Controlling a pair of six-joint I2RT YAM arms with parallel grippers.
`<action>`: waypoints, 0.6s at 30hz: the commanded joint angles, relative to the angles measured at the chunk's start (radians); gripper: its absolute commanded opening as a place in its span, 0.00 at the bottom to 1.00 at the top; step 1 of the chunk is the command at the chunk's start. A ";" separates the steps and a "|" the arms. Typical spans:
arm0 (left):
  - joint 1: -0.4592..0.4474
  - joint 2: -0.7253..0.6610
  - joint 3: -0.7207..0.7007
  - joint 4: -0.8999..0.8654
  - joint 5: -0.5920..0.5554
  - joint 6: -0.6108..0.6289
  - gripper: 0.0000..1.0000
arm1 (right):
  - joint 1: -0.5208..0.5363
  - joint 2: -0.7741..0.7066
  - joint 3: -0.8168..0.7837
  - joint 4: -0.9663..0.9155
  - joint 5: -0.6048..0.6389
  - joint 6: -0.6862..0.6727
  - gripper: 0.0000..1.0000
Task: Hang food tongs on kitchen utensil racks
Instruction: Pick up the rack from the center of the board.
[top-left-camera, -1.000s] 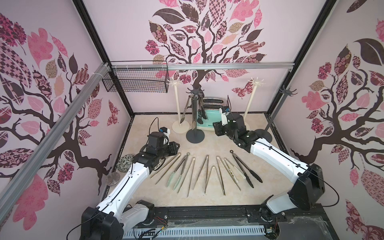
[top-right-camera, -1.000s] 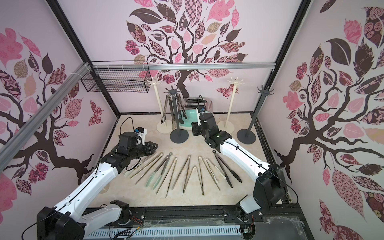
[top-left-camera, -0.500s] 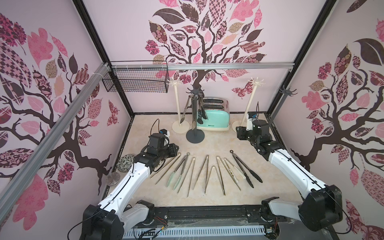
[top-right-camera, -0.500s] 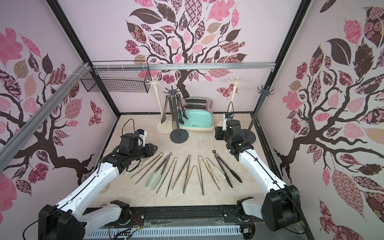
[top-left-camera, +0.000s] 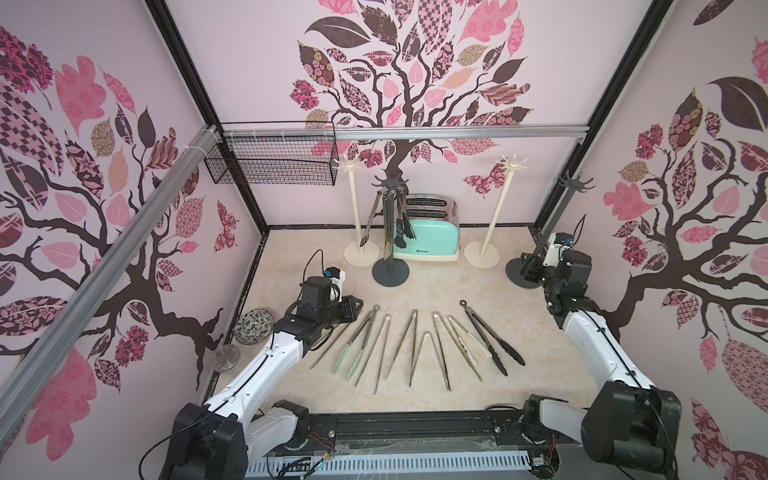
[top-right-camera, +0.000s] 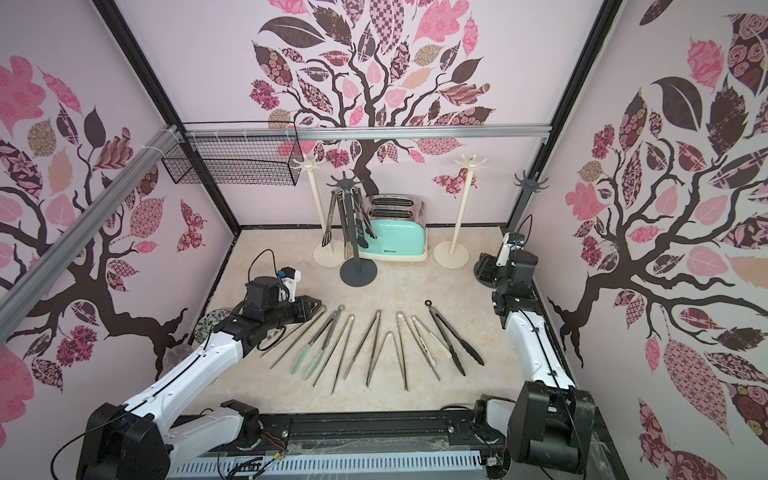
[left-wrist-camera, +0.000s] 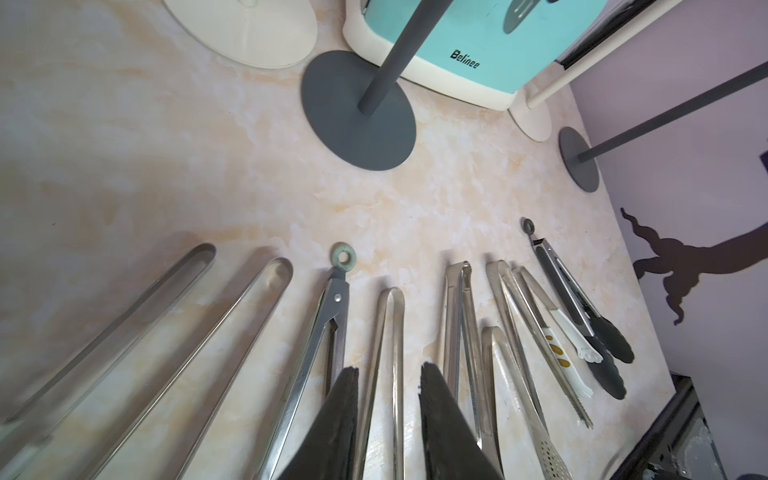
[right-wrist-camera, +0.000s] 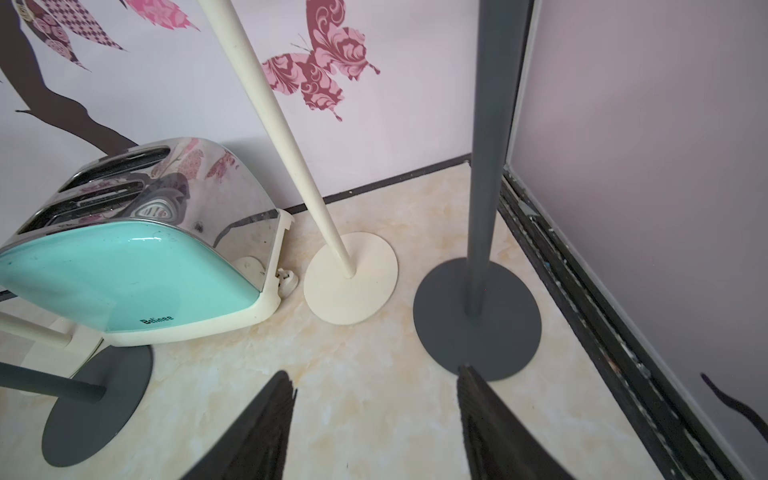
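In both top views the food tongs (top-left-camera: 428, 335) lie in a fan on the middle of the worktop (top-left-camera: 449, 286), nearer its front edge. Each long axis runs roughly front to back. The joined ends and rings point at the back edge, the open tips at the front edge. That probably lets a bend or ring be lifted straight towards a hook.

A few hung tongs (top-left-camera: 388, 224) dangle tips-down from the middle dark grey rack (top-left-camera: 390, 272), just in front of the toaster (top-left-camera: 432, 237). A cream rack (top-left-camera: 482, 254) stands bare beside it. The other dark grey rack (top-left-camera: 575, 183), also bare, is at the back right corner. The right gripper (top-left-camera: 524, 266) hangs well above its base. The left gripper (top-left-camera: 355, 308) hangs over the joined ends at the fan's left side.

In the left wrist view the fingers (left-wrist-camera: 336, 428) stand a little apart and hold nothing. A bare steel tong (left-wrist-camera: 390, 353) lies on the worktop under the gap, its bend pointing away from the camera. They seem lined up along its length for a pick.

In the right wrist view the fingers (right-wrist-camera: 257, 436) are spread wide and empty, facing the dark grey base. The arm is still moving there, clear of the fan.
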 joint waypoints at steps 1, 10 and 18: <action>-0.004 -0.014 -0.031 0.144 0.062 0.014 0.29 | -0.002 0.060 0.044 0.160 0.002 -0.071 0.68; -0.015 -0.036 -0.095 0.291 0.104 0.017 0.31 | -0.010 0.209 0.094 0.389 0.103 -0.119 0.72; -0.029 -0.083 -0.137 0.353 0.106 0.024 0.33 | -0.051 0.349 0.149 0.539 0.059 -0.109 0.72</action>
